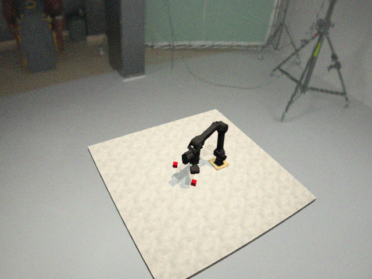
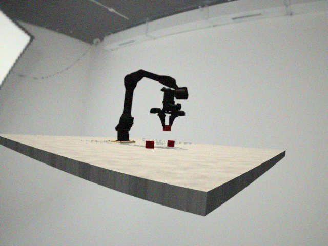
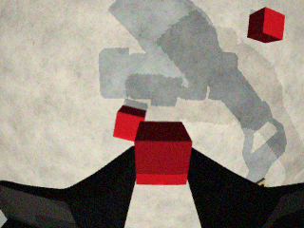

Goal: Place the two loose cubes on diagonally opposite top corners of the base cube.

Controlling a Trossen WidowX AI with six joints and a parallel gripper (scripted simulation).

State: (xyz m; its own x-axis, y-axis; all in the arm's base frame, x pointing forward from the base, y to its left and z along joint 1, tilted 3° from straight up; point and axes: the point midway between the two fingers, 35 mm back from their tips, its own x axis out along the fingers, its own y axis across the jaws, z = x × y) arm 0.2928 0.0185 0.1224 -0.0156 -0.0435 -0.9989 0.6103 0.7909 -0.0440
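Observation:
My gripper (image 2: 166,125) (image 3: 161,152) is shut on a red cube (image 1: 192,173) (image 2: 166,128) (image 3: 162,154), which looks about level and hangs clear above the table. The top view shows only a sliver of it under the hand. A second red cube (image 1: 193,182) (image 2: 149,144) (image 3: 127,124) stands on the table close by; in the wrist view the held cube overlaps its right edge. A third red cube (image 1: 175,164) (image 2: 170,143) (image 3: 267,25) stands farther off, at the wrist view's top right. All three look alike; I cannot tell which is the base cube.
The arm's tan mounting plate (image 1: 214,164) (image 2: 111,141) sits on the pale table top (image 1: 210,225) (image 2: 201,169). Its corner (image 3: 260,182) shows at the lower right of the wrist view. Shadows of the arm and hand lie on the table between the two standing cubes.

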